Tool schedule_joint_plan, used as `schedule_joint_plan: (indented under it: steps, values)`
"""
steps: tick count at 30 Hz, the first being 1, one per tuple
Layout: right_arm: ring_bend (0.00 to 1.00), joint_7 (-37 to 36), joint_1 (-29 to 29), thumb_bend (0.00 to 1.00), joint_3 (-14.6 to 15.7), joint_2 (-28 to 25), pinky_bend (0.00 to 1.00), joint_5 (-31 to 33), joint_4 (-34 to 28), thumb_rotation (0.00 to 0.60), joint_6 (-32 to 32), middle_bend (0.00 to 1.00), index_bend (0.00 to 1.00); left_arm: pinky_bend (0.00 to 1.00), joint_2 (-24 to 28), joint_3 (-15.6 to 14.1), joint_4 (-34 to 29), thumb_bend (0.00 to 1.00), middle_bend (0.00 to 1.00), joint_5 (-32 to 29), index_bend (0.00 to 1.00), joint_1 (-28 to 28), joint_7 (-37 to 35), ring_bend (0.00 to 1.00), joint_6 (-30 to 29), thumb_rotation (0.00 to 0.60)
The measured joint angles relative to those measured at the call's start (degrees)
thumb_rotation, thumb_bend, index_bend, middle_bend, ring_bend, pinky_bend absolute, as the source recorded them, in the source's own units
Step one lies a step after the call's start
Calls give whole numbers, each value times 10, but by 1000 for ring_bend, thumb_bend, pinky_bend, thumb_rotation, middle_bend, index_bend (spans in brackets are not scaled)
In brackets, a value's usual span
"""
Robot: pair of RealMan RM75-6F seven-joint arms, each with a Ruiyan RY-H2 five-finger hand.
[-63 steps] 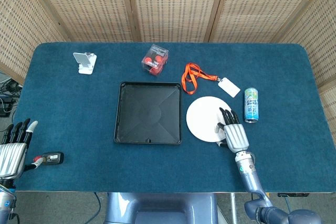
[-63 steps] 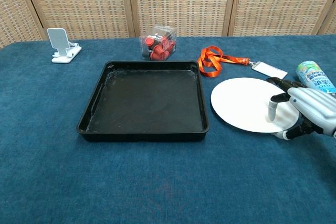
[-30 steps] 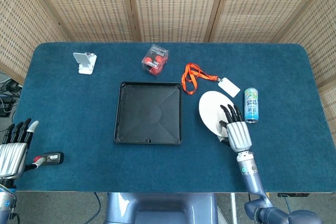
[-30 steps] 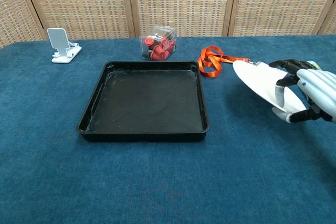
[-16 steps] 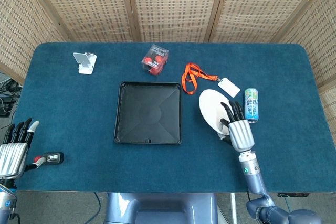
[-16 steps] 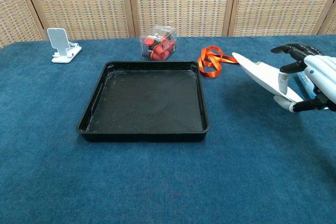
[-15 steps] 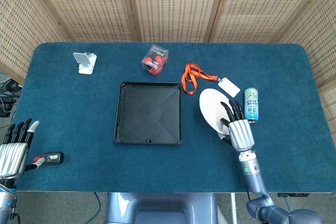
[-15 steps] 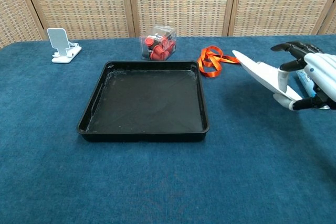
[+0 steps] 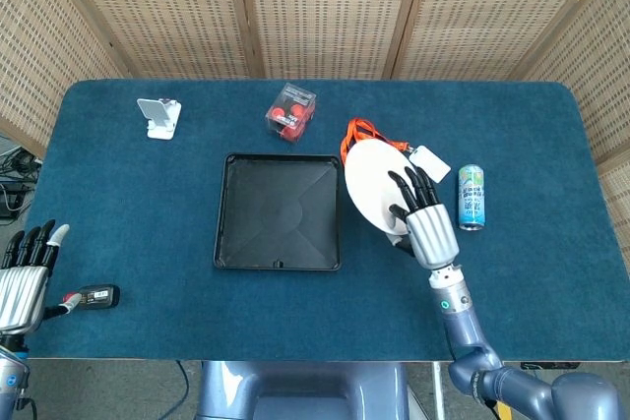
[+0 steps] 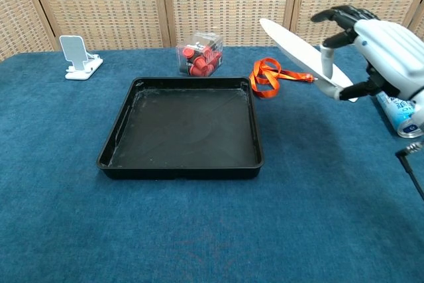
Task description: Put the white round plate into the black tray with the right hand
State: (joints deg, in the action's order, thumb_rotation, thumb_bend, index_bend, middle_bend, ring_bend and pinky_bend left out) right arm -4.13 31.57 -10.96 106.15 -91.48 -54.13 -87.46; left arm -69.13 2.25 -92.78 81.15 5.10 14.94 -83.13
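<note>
My right hand [image 9: 421, 218] [image 10: 381, 48] grips the white round plate [image 9: 372, 181] [image 10: 295, 49] by its right edge and holds it tilted in the air, high above the table, just right of the black tray [image 9: 278, 210] [image 10: 185, 126]. The tray lies flat at the table's centre with nothing in it. My left hand [image 9: 24, 272] hovers at the table's front left corner, fingers straight and apart, holding nothing; the chest view does not show it.
An orange lanyard with a white badge [image 9: 360, 132] [image 10: 270, 74] lies behind the plate. A drink can [image 9: 472, 197] [image 10: 399, 108] lies right of my right hand. A clear box of red pieces [image 9: 290, 111] [image 10: 199, 55], a white phone stand [image 9: 157, 116] [image 10: 79, 57] and a small black device [image 9: 93, 296] are on the table.
My right hand has lifted the tilted plate higher and carried it left toward the tray. The left hand has stayed put.
</note>
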Motion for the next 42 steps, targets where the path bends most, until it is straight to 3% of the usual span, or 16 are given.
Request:
schedule_joint_plan:
  steps: [7,18,42]
  values:
    - [0,41,43,508,-17,7,106,0,-45,600,37,220,716,0,5,4,-1,0,0,-1,0,-1,-8,0,-4,600]
    - [0,70,94,509,-31,39,107,1,-58,600,77,223,718,0,12,6,-6,0,0,-2,0,-1,-17,0,-6,600]
    - [0,52,164,504,-44,152,120,33,52,600,141,227,719,0,23,9,5,0,0,-20,0,0,-59,0,12,600]
